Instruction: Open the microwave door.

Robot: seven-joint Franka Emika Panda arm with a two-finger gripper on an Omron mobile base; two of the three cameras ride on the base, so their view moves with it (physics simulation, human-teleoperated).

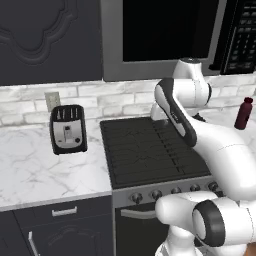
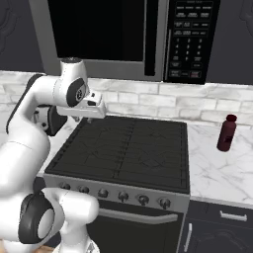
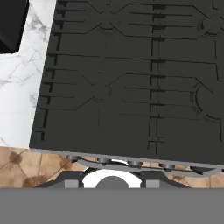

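While folded above the stove (image 2: pixel 128 148), arm hangs with hand near the left rear corner of the cooktop, wrist turned downward. Gripper's finger state not determinable: tips not clearly visible in hand view, hand seen only from the side in right base view (image 2: pixel 91 109).

Microwave (image 2: pixel 123 37) mounted above the stove, against the wall, over the white brick backsplash (image 2: pixel 197 106). Microwave door (image 2: pixel 99 32) flush with the body, closed; black glass window dark. Black vertical bar handle (image 2: pixel 151 37) at the door's right edge, just left of the keypad panel (image 2: pixel 190 39). Hand well below the door and handle, apart from both.

Hand view looking straight down on the black cooktop grates (image 3: pixel 131 78), with white marble counter (image 3: pixel 22 87) along one side and tiled floor (image 3: pixel 26 164) past the front edge.

Toaster (image 1: pixel 68 129), black and silver, standing on the marble counter left of the stove, toward the rear edge, below a wall outlet (image 1: pixel 52 101). Dark red bottle (image 2: pixel 227 132) upright on the counter right of the stove, near the rear edge, well apart from the arm. Dark embossed cabinet door (image 1: pixel 47 37) left of the microwave. Row of knobs (image 2: pixel 118 195) along the stove's front edge, oven handle beneath.
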